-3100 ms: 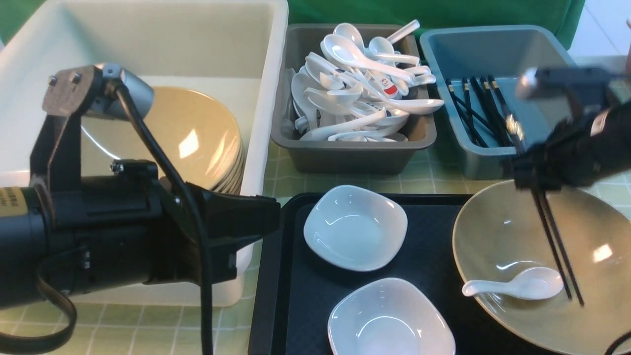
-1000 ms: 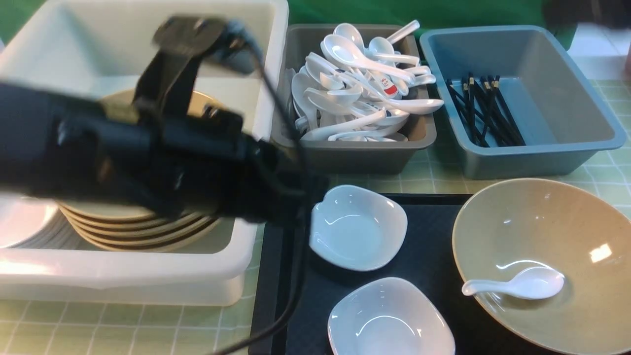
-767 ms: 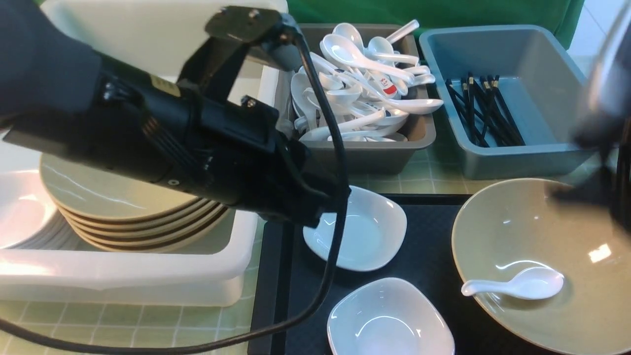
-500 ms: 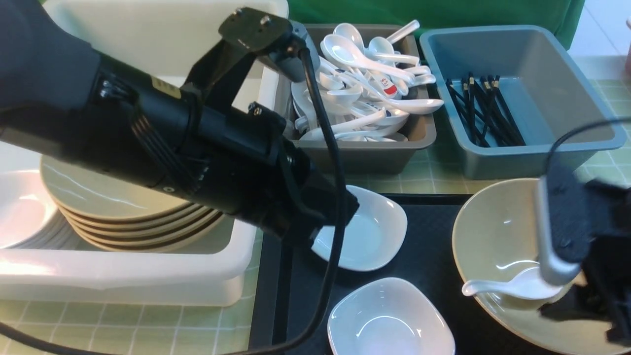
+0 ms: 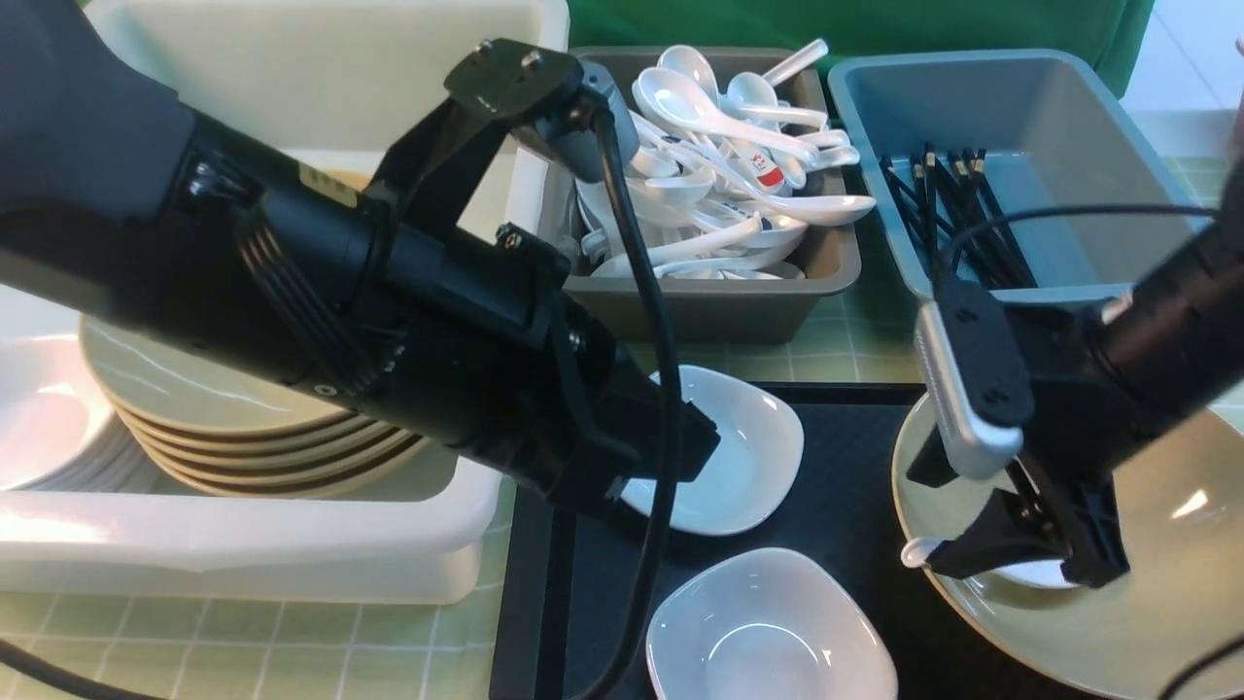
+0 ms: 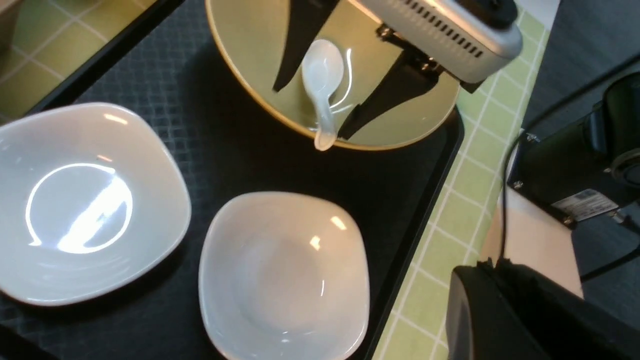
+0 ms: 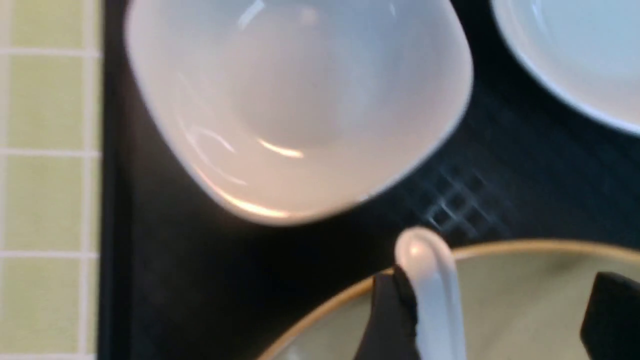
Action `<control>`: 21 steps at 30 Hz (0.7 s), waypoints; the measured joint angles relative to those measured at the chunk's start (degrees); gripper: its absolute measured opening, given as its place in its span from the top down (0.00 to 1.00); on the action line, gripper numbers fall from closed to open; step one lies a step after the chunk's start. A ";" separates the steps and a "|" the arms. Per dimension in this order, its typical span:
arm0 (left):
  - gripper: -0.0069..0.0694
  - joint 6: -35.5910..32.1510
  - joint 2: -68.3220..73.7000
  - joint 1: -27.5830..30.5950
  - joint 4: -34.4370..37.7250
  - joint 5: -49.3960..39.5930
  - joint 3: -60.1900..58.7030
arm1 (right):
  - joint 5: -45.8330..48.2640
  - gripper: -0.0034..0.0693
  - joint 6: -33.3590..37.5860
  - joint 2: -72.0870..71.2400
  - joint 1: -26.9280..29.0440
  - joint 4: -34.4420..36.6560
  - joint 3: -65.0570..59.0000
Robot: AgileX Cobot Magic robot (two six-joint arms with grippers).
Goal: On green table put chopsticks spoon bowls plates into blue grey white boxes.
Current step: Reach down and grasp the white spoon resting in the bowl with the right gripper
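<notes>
A white spoon [image 6: 322, 85] lies in the big tan bowl [image 5: 1166, 603] at the right end of the black tray [image 5: 846, 525]. My right gripper [image 5: 1030, 564] is down inside that bowl, open, with one finger on each side of the spoon [image 7: 430, 285]; one finger [image 7: 395, 310] is right against its handle. My left gripper [image 5: 698, 452] is shut and holds nothing. It hangs over the left rim of the far white bowl [image 5: 748, 457]. A second white bowl [image 5: 768, 632] sits nearer on the tray. Black chopsticks [image 5: 962, 214] lie in the blue box [image 5: 952, 56].
The grey box [image 5: 700, 311] is heaped with white spoons. The white box [image 5: 292, 544] on the left holds a stack of tan plates [image 5: 243, 428] and white plates [image 5: 39, 428]. The left arm spans the white box. The green checked table surrounds the tray.
The right arm, which held chopsticks earlier, has come back down into the tan bowl with open jaws around the spoon. The left arm swung over the white box and edged toward the far white bowl.
</notes>
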State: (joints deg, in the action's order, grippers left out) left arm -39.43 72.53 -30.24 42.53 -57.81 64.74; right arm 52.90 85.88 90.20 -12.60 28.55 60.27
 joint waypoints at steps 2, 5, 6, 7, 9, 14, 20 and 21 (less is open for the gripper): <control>0.91 0.00 0.00 0.00 0.00 0.00 0.00 | 1.84 0.29 0.00 0.82 0.12 -0.36 1.49; 0.91 -0.22 0.00 0.00 0.00 -0.06 0.00 | 3.10 0.30 0.00 1.28 1.23 -0.61 1.68; 0.91 -0.20 0.00 0.00 0.05 -0.06 0.00 | 3.51 0.31 0.00 1.48 1.92 -0.91 1.68; 0.91 -0.20 0.00 0.00 0.05 -0.06 0.00 | 3.57 0.31 0.00 1.62 2.03 -0.97 1.68; 0.91 -0.20 0.00 0.00 0.05 -0.10 0.00 | 3.88 0.33 0.00 2.38 3.28 -1.21 1.75; 0.91 -0.20 0.00 0.00 0.05 -0.11 0.00 | 3.88 0.39 0.25 4.46 3.59 -1.22 1.76; 0.91 -0.20 0.00 0.00 -0.01 -0.11 0.00 | 4.04 0.58 1.18 7.93 3.59 -1.16 1.82; 0.91 -0.20 0.00 0.00 -0.01 -0.11 0.00 | 4.04 0.60 1.22 7.99 3.59 -1.16 1.82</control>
State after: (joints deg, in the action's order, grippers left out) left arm -39.63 72.53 -30.24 42.53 -57.92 64.74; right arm 56.93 87.11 98.19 -9.01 27.38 62.09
